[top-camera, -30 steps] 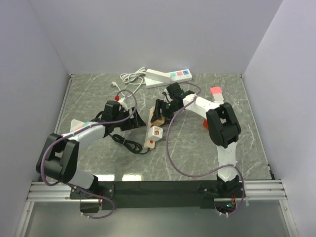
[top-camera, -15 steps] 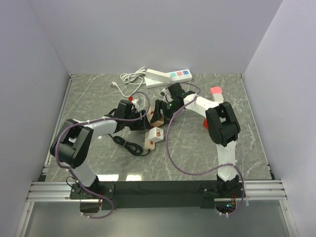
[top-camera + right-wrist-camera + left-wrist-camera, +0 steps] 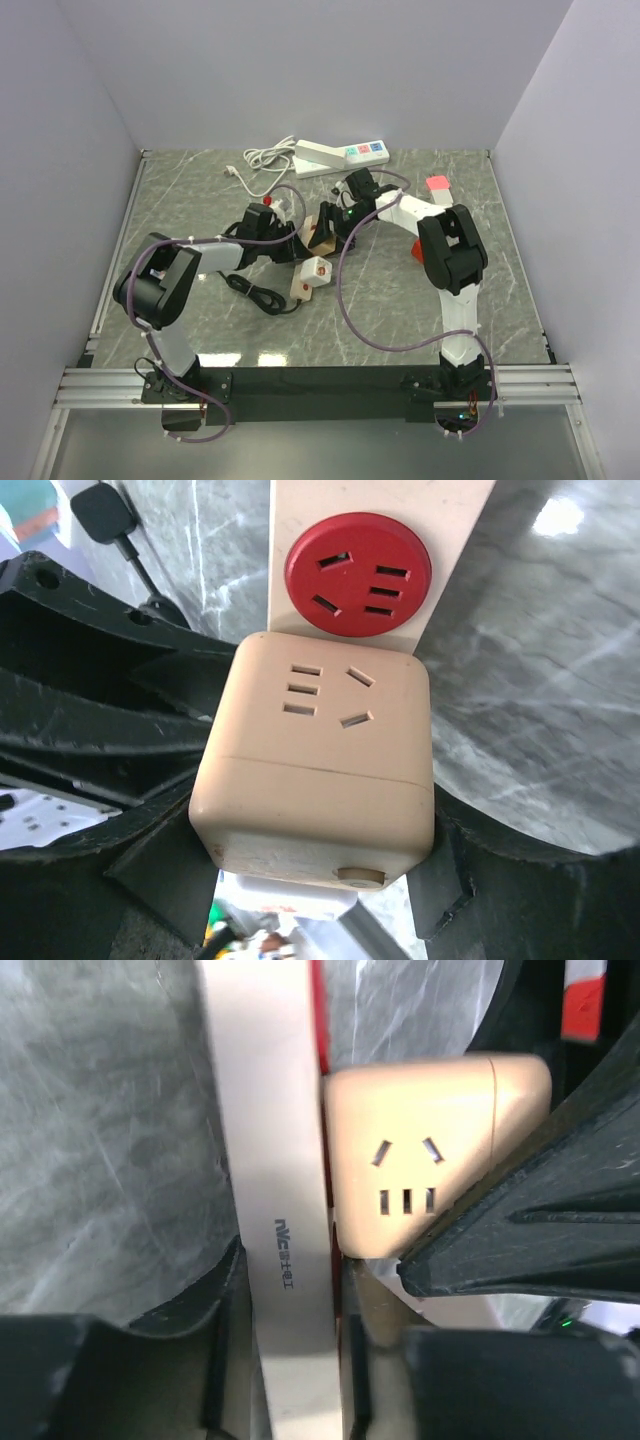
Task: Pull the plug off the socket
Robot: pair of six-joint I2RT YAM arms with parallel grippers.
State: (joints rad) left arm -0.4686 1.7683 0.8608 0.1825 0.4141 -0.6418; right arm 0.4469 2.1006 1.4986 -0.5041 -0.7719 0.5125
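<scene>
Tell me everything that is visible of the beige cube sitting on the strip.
The beige cube looks like matte plastic with rounded corners. Its top face has five slots, nothing plugged in. A seam runs around it, and one side carries a small round button. It sits on the cream strip, beside the red round socket. The right gripper holds it from two opposite sides.

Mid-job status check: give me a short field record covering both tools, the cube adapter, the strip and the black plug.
left tool: fingers on either side of the beige power strip; firm grip not confirmed
right tool: clamped on the beige cube adapter
cube adapter: seated against the power strip, next to its red socket
black plug: lying on the table, in no socket that shows
white power strip: at the back, apart from both tools
</scene>
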